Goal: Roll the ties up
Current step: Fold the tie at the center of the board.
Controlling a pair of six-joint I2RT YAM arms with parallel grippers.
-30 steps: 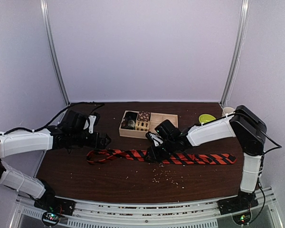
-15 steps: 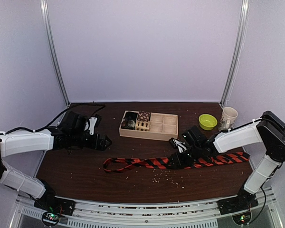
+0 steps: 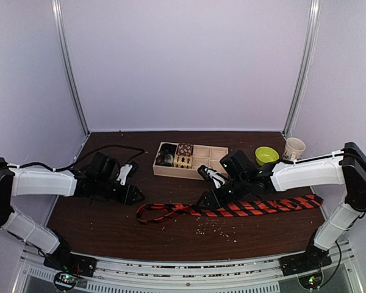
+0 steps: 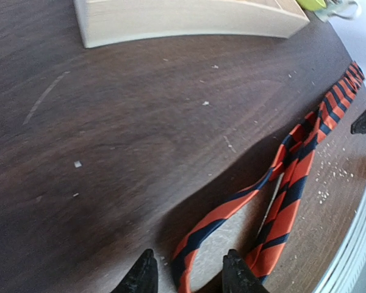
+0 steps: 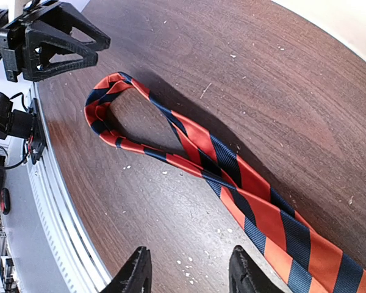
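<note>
The tie (image 3: 268, 206) has slid to the right along the bench (image 3: 110, 229). The left pincer (image 3: 135, 196) has come to its looped end, jaws apart just short of the fold, probably to begin the roll there. The right pincer (image 3: 209, 199) hovers released above the tie's middle, holding nothing.

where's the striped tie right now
In the top view the tie lies flat along the table in front of the wooden tray, its looped end by the left gripper, its other end near the right edge.

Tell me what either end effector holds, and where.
Nothing yet. The left end effector hovers near the tie's looped end, jaws apart; the right end effector is empty.
</note>
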